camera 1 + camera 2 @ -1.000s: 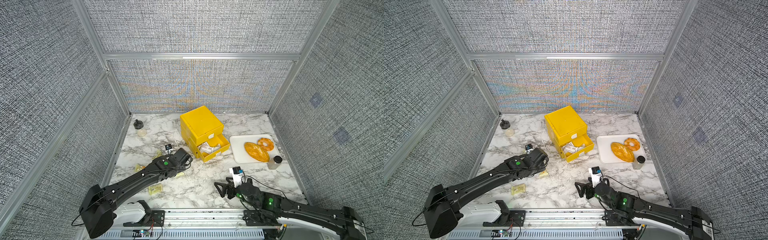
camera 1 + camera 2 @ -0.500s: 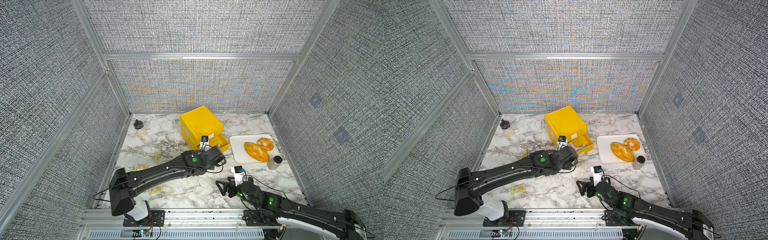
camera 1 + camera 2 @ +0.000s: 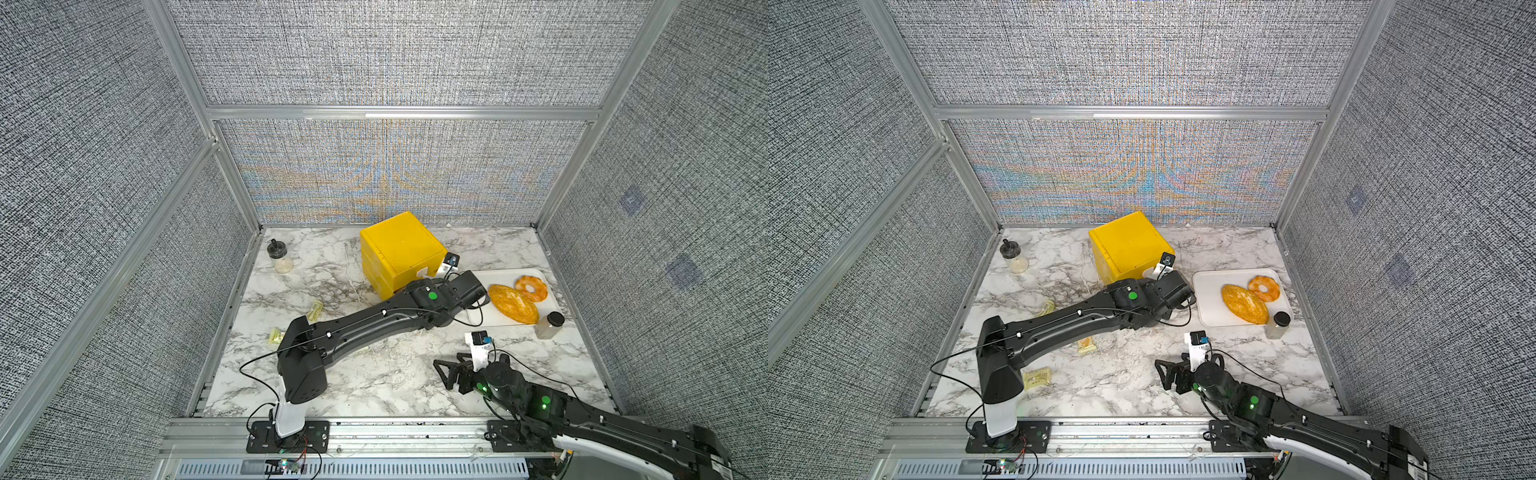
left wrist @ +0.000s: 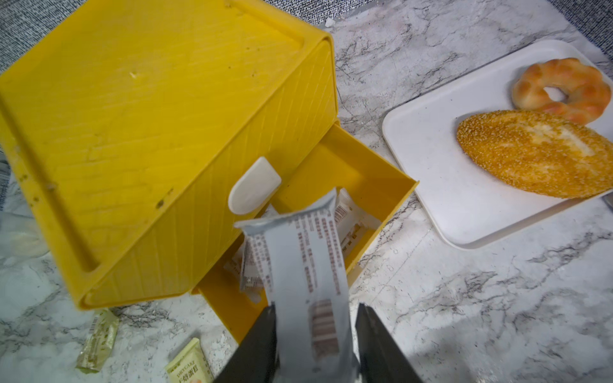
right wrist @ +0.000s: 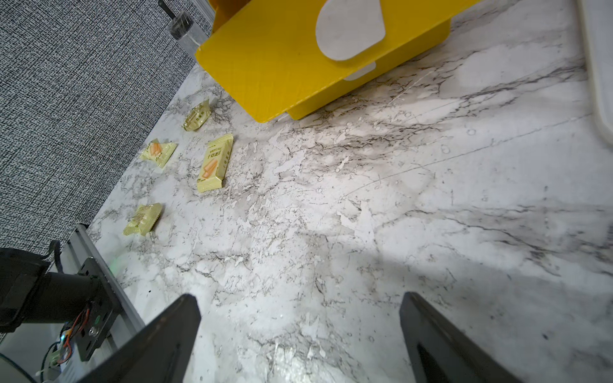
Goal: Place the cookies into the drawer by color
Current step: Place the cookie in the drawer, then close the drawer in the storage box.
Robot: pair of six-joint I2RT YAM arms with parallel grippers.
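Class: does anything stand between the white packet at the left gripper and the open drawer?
Nothing visible does. The white packet, inside the left gripper, overhangs the open drawer; the white tab handle sits beside it.

Left arm (image 3: pixel 1067 328) across marble table (image 3: pixel 1142 395) toward yellow drawer (image 3: pixel 1127 245) (pale cookies (image 3: pixel 1038 377) alongside)

The drawer (image 4: pixel 149 132) was bright yellow, with diagonal ribbing and white tab handles (image 4: pixel 253 190). One cookie packet (image 4: pixel 305 265) was silver-grey with reddish print. The loose cookies (image 5: pixel 215 162) were pale yellow, some with orange pictures. The tabletop (image 5: pixel 365 215) was white marble, grey-veined.
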